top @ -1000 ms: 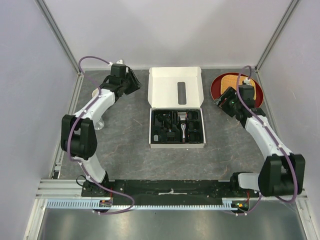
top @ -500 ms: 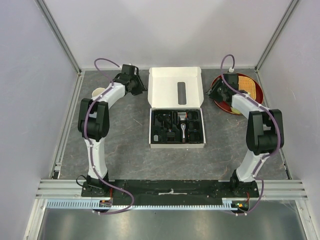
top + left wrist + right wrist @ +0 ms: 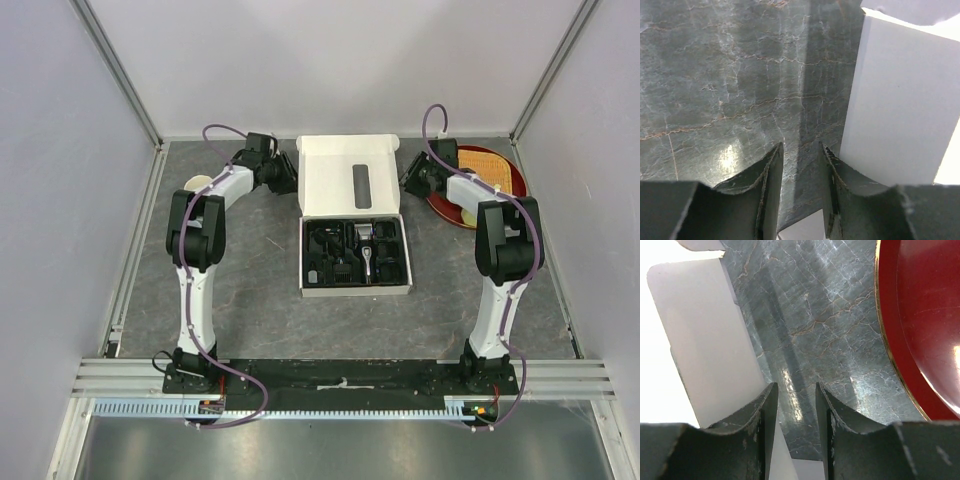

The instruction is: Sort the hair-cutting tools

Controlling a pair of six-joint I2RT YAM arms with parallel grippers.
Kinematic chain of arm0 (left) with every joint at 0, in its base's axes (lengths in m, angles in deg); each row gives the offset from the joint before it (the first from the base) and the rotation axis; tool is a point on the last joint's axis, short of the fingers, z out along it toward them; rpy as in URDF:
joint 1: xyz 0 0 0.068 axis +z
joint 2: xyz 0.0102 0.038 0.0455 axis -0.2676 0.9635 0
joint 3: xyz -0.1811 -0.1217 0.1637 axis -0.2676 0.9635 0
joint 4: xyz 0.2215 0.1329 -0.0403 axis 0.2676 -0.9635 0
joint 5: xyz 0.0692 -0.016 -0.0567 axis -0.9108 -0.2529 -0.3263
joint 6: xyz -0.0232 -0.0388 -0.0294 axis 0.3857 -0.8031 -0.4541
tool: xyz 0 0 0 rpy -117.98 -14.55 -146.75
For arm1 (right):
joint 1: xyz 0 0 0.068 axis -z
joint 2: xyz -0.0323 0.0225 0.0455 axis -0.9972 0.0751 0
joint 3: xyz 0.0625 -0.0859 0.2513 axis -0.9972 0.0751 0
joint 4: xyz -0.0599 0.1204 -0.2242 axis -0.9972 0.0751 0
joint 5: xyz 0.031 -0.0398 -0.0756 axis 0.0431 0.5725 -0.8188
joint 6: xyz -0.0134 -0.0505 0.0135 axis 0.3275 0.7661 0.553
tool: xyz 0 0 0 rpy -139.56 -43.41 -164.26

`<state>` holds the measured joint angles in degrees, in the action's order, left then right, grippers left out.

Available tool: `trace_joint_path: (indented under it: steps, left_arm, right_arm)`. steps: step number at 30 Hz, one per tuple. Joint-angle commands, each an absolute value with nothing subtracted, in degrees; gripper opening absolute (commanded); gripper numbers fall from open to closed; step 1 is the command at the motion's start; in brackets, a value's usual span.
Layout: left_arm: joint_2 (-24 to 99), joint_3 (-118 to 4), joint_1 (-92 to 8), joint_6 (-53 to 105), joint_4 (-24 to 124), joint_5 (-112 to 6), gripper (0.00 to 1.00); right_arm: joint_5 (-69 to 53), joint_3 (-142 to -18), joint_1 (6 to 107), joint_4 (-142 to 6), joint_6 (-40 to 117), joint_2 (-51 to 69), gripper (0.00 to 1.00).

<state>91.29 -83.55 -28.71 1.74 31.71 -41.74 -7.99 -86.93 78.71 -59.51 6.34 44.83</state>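
**Both claws flanked the lid; tools lay in the box**

From where I stood, the white box (image 3: 350, 185) sat mid-table with its lid thrown back toward 12 o'clock. The tools (image 3: 335, 255) lay packed in its near half, the clipper (image 3: 367, 250) among them with its silver head showing.

The left claw (image 3: 283, 177) hung at 9 o'clock of the lid, close to its left edge. In its own camera the lid's white wall rose just to the right of the fingers (image 3: 769, 180), with a strip of grey table (image 3: 250, 270) between. A cup (image 3: 196, 183) stood further out at 9 o'clock, near the left arm's elbow.

The right claw (image 3: 410, 180) hung at 3 o'clock of the lid. A lid flap lay just beside its left finger (image 3: 765, 425), and the gold-edged rim of the red plate (image 3: 512, 180) curved past at 3 o'clock. Only a narrow lane of stone ran between flap and plate.

The widest open ground was at 6 o'clock of the box, running toward the arm bases. Broad strips also ran along both sides of the box.

Each claw's jaws stood a little apart with bare table showing through the slit. Neither held or touched anything that I could see.
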Motion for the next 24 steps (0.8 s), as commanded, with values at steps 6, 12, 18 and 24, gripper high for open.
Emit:
trace_joint_path:
  steps: [6, 12, 18, 24]
  left_arm:
    - [82.79, -80.25, -29.76, 2.27, 41.14, -31.33, 0.41]
    - [80.85, -77.96, -29.76, 0.51, 42.47, -27.28, 0.41]
    - [73.92, -68.65, -29.76, 0.07, 46.42, -27.81, 0.39]
    - [67.5, -61.62, -29.76, -0.11, 47.74, -27.63, 0.39]
  right_arm:
    - [-3.13, -85.76, 77.08, -60.82, 6.28, 38.18, 0.44]
    - [-3.22, -81.8, 77.08, -61.61, 4.08, 32.73, 0.43]
    - [-3.74, -77.5, 77.08, -61.61, 3.11, 26.4, 0.42]
    - [-3.04, -71.88, 77.08, -60.73, 3.2, 18.33, 0.41]
